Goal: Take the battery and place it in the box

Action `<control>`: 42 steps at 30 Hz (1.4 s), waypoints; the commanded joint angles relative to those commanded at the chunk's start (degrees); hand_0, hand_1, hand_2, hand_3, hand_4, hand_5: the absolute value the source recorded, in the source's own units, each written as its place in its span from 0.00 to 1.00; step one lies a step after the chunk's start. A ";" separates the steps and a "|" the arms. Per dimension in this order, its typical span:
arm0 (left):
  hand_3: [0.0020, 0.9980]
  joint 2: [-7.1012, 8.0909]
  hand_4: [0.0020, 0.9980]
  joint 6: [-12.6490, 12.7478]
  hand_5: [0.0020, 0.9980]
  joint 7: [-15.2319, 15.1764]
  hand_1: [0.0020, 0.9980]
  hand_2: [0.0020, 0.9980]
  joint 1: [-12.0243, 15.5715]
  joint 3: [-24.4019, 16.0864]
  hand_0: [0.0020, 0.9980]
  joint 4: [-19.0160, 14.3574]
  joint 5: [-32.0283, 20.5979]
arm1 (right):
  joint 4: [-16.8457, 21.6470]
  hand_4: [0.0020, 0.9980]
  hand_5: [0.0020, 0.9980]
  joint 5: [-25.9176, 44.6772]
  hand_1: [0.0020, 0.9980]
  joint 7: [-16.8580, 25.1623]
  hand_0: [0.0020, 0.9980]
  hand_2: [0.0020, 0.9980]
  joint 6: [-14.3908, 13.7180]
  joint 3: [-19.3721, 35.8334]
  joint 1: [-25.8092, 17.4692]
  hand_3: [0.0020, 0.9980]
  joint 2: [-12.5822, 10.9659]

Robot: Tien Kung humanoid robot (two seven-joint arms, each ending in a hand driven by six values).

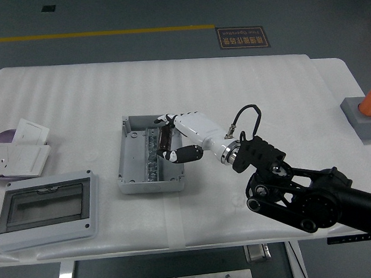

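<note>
Over the right half of the open grey box [137, 172], the right robot hand [173, 139] has its fingers curled around the battery [165, 137], a dark little cylinder pinched between thumb and fingertips, roughly upright with a slight tilt. It hangs just inside the box's right wall, next to the metal rail [151, 154] running down the middle. I honestly can't tell if the bottom of it is touching the box floor yet. No left hand in the shot.

So the step in hand looks like the drop-off, and most of the job seems done. If I were tuning this: get the battery low before letting go, so it doesn't bounce or roll up against the rail. Aim for the flat floor between rail and right wall. Open the fingers only a little at first, then lift straight up so the thumb doesn't drag it back out or clip the wall.

The clear-windowed lid [45, 208] sits on the white worktop [263, 92] well off to the left, out of the way.
</note>
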 joint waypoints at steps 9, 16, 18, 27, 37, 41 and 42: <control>0.57 -0.01 0.50 -0.09 0.46 0.10 0.67 0.57 -0.03 -0.01 0.62 -0.03 -0.04 | -0.05 0.81 0.44 1.09 0.99 -0.34 1.00 1.00 1.61 -0.10 -0.18 1.00 -0.17; 0.57 -0.06 0.50 -0.11 0.46 -0.03 0.67 0.57 -0.12 0.34 0.62 -0.04 -0.42 | -0.79 0.86 0.47 1.95 1.00 -0.85 1.00 1.00 0.80 3.73 -1.69 1.00 -2.33; 0.57 -0.09 0.50 -0.10 0.46 -0.07 0.67 0.57 -0.13 0.41 0.62 -0.04 -0.56 | -1.69 0.86 0.47 1.27 1.00 -1.67 1.00 1.00 0.68 5.49 -2.21 1.00 -3.63; 0.57 -0.06 0.49 -0.10 0.45 -0.13 0.67 0.56 -0.15 0.58 0.62 -0.03 -0.89 | -4.74 0.87 0.50 -1.94 0.93 -7.26 1.00 0.93 2.07 7.14 -4.52 1.00 -8.64; 0.56 -0.15 0.49 -0.67 0.46 -0.74 0.67 0.56 -0.34 0.65 0.62 0.02 -0.91 | -5.51 0.86 0.50 -1.77 0.75 -9.44 0.83 0.80 3.00 4.35 -4.43 0.92 -7.63; 0.56 -0.11 0.49 -0.80 0.46 -0.80 0.67 0.56 -0.35 0.48 0.62 0.02 -0.71 | -6.32 0.85 0.51 -1.03 0.66 -9.52 0.64 0.72 3.04 2.91 -3.69 0.86 -6.93; 0.56 -0.11 0.49 -0.81 0.46 -0.79 0.67 0.56 -0.36 0.42 0.62 0.03 -0.63 | -6.57 0.85 0.51 -0.90 0.66 -9.53 0.64 0.72 2.98 2.62 -3.56 0.86 -6.76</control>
